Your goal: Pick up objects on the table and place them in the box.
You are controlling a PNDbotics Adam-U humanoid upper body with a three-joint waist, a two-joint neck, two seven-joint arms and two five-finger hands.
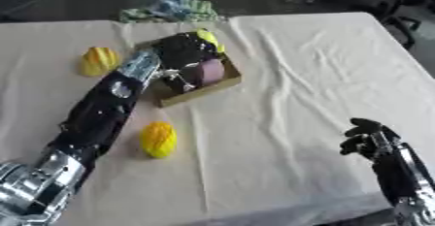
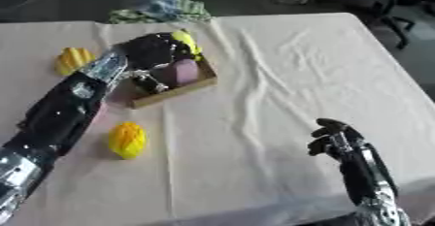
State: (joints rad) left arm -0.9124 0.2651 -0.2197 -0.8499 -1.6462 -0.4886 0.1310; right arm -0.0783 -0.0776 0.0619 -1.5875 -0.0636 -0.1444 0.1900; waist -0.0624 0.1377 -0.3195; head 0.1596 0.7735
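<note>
Black arms, silver joints

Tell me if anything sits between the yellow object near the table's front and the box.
Nothing visible does: only bare white cloth separates the near yellow object from the box. The left hand is over the box.

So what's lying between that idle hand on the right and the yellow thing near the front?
Only bare, wrinkled white tablecloth lies between the right hand and the yellow object, clearest in the left eye view.
</note>
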